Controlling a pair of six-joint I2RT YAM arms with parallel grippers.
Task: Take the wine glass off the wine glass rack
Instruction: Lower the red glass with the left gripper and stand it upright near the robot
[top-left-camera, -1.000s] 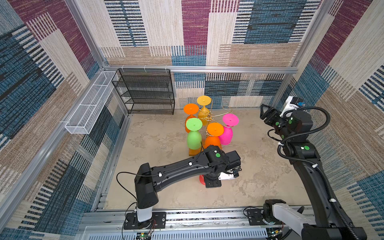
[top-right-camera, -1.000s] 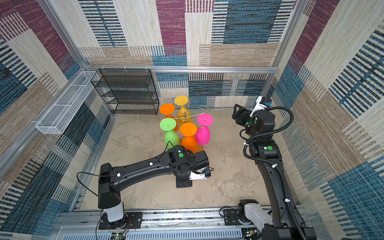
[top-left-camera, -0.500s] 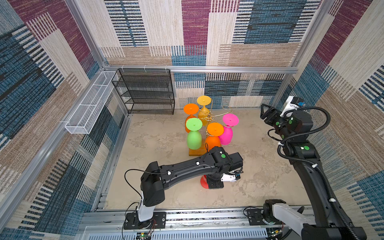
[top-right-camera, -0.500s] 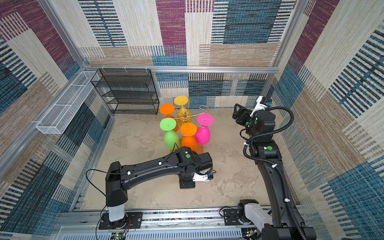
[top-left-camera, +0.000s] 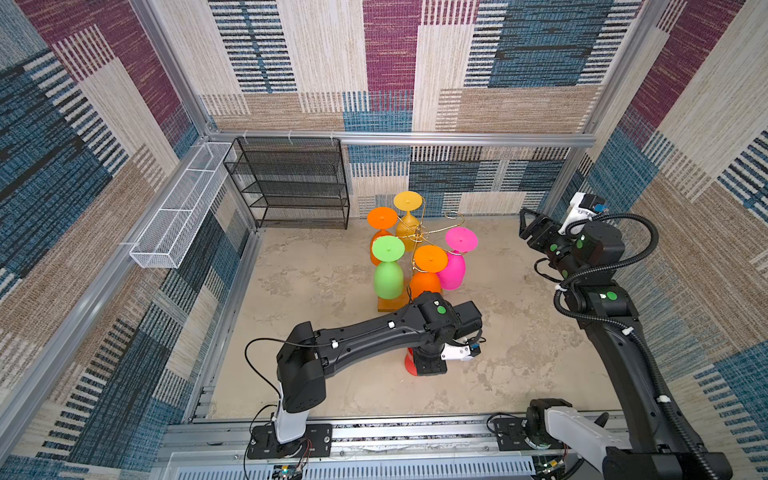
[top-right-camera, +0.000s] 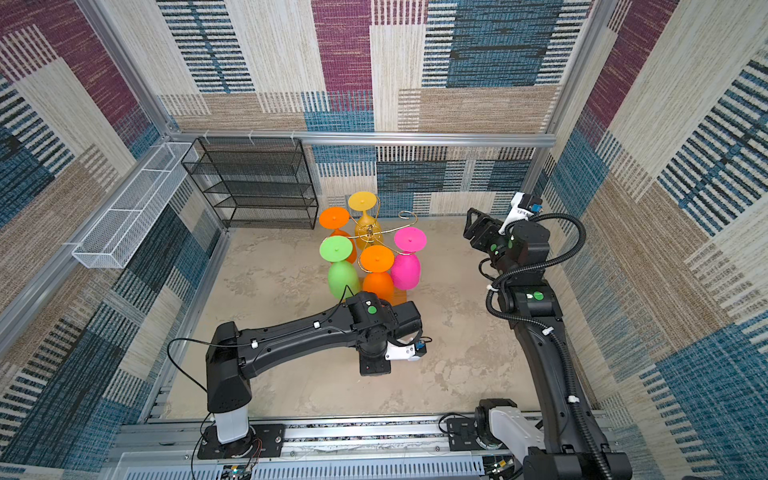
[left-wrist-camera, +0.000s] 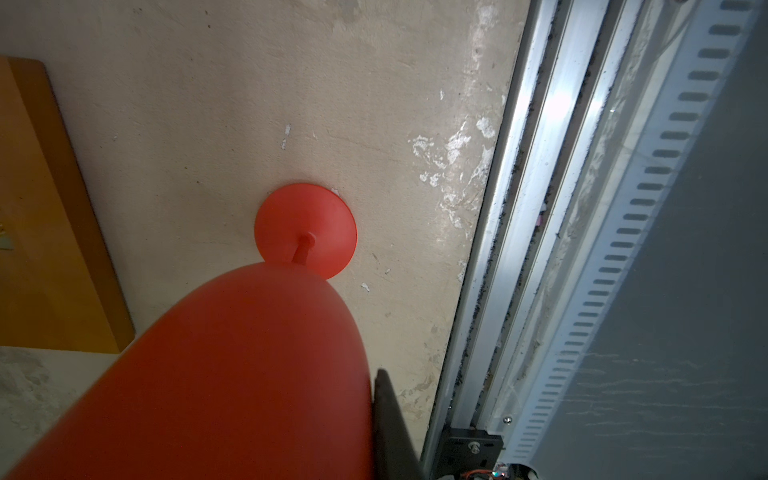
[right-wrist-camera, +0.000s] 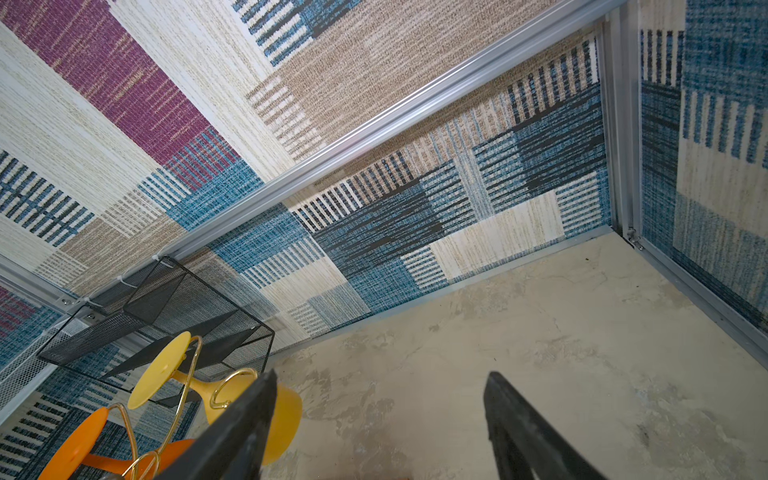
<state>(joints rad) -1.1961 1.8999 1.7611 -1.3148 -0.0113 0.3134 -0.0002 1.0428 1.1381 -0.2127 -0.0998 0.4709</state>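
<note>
My left gripper is shut on a red wine glass, low over the floor in front of the wine glass rack. In the left wrist view the red bowl fills the lower part, one black finger lies against it, and its round foot faces the floor. The gold wire rack on its wooden base holds green, orange, pink, yellow and another orange glass upside down. My right gripper hangs open, high to the right of the rack.
A black mesh shelf unit stands at the back wall. A long white mesh basket hangs on the left wall. Aluminium rails run along the front edge, close to the red glass.
The left arm has shifted slightly to the right and down with the red glass still held. The right arm has not moved.
</note>
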